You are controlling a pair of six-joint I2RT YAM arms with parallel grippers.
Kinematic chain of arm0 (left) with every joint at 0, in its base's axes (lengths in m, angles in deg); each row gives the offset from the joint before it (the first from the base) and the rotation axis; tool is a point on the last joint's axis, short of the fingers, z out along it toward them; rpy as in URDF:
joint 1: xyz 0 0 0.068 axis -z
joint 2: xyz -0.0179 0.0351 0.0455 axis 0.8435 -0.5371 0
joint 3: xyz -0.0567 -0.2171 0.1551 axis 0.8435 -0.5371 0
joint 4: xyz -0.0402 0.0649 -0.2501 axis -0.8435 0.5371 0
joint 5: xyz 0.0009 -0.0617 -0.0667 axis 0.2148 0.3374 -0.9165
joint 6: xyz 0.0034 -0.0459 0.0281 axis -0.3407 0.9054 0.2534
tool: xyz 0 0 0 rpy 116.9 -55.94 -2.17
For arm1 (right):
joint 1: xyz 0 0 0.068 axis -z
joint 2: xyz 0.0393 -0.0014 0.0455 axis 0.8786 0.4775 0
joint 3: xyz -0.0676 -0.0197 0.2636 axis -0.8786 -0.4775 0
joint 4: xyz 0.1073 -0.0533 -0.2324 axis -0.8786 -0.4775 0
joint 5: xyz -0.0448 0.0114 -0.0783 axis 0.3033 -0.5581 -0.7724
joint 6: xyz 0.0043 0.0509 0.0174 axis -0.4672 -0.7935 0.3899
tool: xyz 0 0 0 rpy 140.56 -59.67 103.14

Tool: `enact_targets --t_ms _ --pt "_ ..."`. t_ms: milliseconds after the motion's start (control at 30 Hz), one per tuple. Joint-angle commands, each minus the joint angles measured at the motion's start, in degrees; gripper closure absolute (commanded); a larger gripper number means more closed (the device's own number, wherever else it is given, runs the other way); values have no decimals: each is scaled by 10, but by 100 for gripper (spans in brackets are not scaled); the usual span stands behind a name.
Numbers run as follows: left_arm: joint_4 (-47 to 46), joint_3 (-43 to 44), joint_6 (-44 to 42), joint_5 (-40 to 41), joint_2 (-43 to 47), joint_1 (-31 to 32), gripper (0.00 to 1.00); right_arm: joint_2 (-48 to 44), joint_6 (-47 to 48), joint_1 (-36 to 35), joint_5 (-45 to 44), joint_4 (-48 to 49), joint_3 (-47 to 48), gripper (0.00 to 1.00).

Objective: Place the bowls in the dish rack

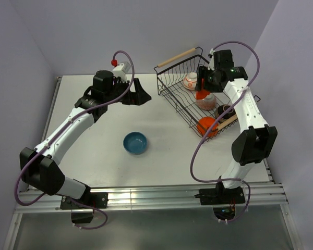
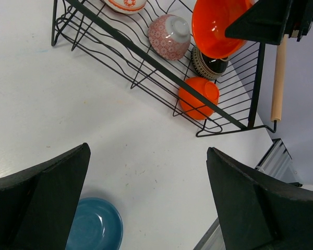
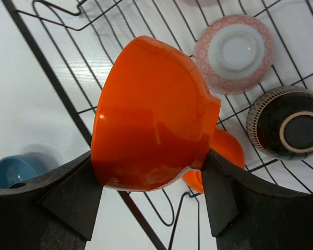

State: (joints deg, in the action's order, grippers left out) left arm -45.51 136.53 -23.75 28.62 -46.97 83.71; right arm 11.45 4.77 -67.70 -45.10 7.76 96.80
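My right gripper (image 1: 202, 87) is shut on a plain orange bowl (image 3: 151, 114) and holds it tilted above the black wire dish rack (image 1: 176, 83). In the rack lie an orange-and-white patterned bowl (image 1: 190, 80), a pink-and-white patterned bowl (image 1: 206, 101), a dark brown bowl (image 1: 225, 110) and a second orange bowl (image 1: 207, 126), all upside down or tilted. The blue bowl (image 1: 135, 143) stands upright on the table, left of the rack. My left gripper (image 1: 138, 94) is open and empty, above the table between the blue bowl and the rack.
The rack's wooden handles are at its far-left end (image 1: 178, 55) and its near-right end (image 1: 227, 121). The table's right edge and rail (image 2: 274, 156) run close to the right of the rack. A purple wall stands behind the table.
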Motion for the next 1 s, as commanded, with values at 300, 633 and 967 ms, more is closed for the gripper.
enact_targets --t_ms 300,633,967 --pt "-1 2 -2 10 13 -7 1 44 71 -27 -127 23 -19 100" --pt "1 2 -2 9 7 -11 1 74 113 -34 -138 25 -37 100" --pt "2 5 0 4 1 -14 1 95 130 -49 -142 19 -45 100"
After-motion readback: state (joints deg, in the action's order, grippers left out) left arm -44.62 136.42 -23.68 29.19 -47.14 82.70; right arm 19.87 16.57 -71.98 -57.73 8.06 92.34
